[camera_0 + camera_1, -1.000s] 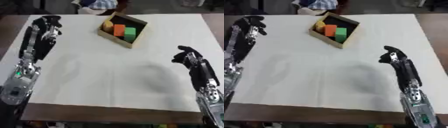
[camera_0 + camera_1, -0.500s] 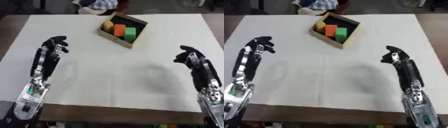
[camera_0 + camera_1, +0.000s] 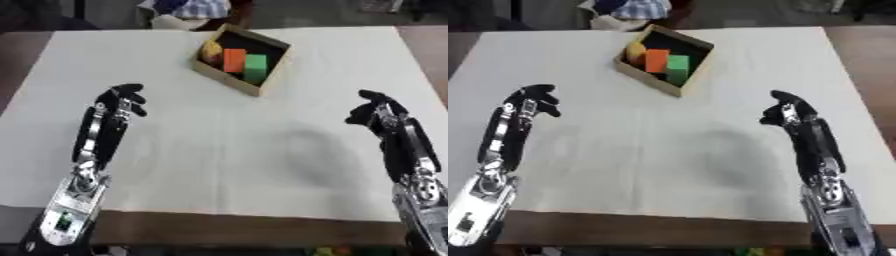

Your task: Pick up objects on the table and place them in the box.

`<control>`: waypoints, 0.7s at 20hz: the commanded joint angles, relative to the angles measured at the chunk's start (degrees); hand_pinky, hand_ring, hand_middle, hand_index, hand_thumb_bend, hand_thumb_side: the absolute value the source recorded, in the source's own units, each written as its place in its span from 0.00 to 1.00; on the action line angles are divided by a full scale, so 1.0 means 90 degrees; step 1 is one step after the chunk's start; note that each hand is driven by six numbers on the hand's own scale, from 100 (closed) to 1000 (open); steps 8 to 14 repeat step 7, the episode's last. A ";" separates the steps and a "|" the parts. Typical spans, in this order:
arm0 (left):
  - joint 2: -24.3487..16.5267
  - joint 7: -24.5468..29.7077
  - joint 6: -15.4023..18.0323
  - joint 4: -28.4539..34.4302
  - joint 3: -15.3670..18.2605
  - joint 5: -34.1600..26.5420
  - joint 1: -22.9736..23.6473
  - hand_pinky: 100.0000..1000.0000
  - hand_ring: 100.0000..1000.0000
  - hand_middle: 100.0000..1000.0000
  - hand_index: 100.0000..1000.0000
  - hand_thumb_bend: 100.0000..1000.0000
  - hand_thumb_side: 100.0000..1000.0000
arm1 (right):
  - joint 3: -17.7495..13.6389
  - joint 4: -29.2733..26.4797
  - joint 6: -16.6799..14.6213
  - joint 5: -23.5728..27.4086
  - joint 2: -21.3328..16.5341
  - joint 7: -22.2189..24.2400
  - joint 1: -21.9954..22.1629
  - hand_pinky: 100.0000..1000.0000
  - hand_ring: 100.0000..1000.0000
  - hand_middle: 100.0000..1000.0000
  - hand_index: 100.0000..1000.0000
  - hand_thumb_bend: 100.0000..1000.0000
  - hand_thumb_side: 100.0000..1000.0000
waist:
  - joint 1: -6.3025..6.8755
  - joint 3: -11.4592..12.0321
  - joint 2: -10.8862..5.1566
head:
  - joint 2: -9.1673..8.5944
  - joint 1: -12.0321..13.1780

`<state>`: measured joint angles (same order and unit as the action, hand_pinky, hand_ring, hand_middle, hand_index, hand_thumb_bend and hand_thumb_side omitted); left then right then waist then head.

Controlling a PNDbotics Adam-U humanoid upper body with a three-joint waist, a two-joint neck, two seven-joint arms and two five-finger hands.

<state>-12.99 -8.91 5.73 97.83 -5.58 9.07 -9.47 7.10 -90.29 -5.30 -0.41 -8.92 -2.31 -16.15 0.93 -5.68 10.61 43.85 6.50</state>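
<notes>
Left hand [image 3: 118, 102]: fingers curled loosely at the tips, holding nothing, poised above the white cloth [image 3: 219, 150] that covers the worktop [image 3: 17, 55]. It sits well to the near left of the box [image 3: 241, 59], with its forearm running back toward the lower left corner of the view.

Right hand [image 3: 376, 111]: fingers likewise bent inward in a relaxed curl, nothing in them. It stands to the near right of the box, well apart from it, the forearm leading down to the lower right corner.

The box is a shallow wooden tray with a dark interior, set askew on the cloth toward the far side, roughly midway between the two hands in left-right terms and beyond both. Inside it, side by side: a round yellow object [image 3: 211, 50] at the box's left end, an orange block [image 3: 234, 59] beside it, and a green block [image 3: 255, 67] next to that. The three appear to touch or nearly touch; exact contact cannot be confirmed.

Beyond the box, at the far edge of the worktop, some blue and white cloth [image 3: 188, 7] shows.
</notes>
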 commanded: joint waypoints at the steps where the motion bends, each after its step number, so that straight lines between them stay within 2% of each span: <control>1: -0.0015 0.0028 0.0011 0.0051 -0.0021 -0.0064 -0.0025 0.67 0.44 0.48 0.71 0.00 0.88 | -0.0029 -0.0141 -0.0006 0.0032 -0.0061 -0.0021 -0.0071 0.69 0.53 0.48 0.78 0.00 0.80 | -0.0041 -0.0013 -0.0073 | 0.0030 -0.0010; 14: 0.0016 0.0031 0.0011 0.0017 -0.0032 -0.0106 -0.0003 0.67 0.44 0.48 0.71 0.00 0.88 | -0.0037 -0.0142 -0.0005 0.0020 -0.0056 -0.0028 -0.0078 0.69 0.53 0.48 0.78 0.00 0.80 | -0.0049 -0.0017 -0.0081 | 0.0030 0.0003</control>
